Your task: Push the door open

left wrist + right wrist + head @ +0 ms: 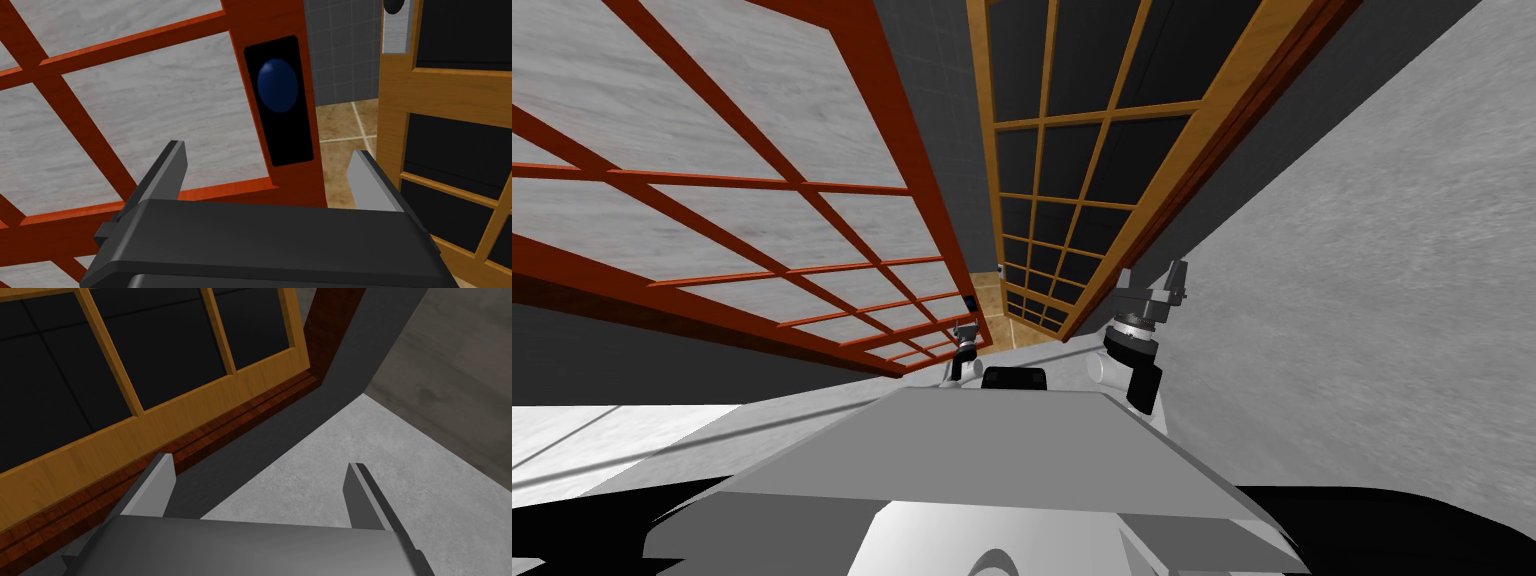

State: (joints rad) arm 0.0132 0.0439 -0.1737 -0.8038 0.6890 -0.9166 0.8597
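Observation:
A red-framed lattice door [812,190] with pale grey panels stands on my left. Its free edge carries a black plate with a round blue knob [278,85]. My left gripper [267,172] is open just short of that edge, below the knob, with nothing between its fingers; it shows small in the head view [969,330]. A yellow-framed lattice door [1082,200] with dark panes stands on the right. My right gripper [260,480] is open and empty near that door's right edge, and appears raised in the head view [1152,278].
Between the two doors a narrow gap shows a grey tiled wall [340,45] and a tan tiled floor [340,130]. A red-brown jamb [225,423] and a dark grey wall strip [300,408] border the yellow door. A grey wall [1362,300] lies to my right.

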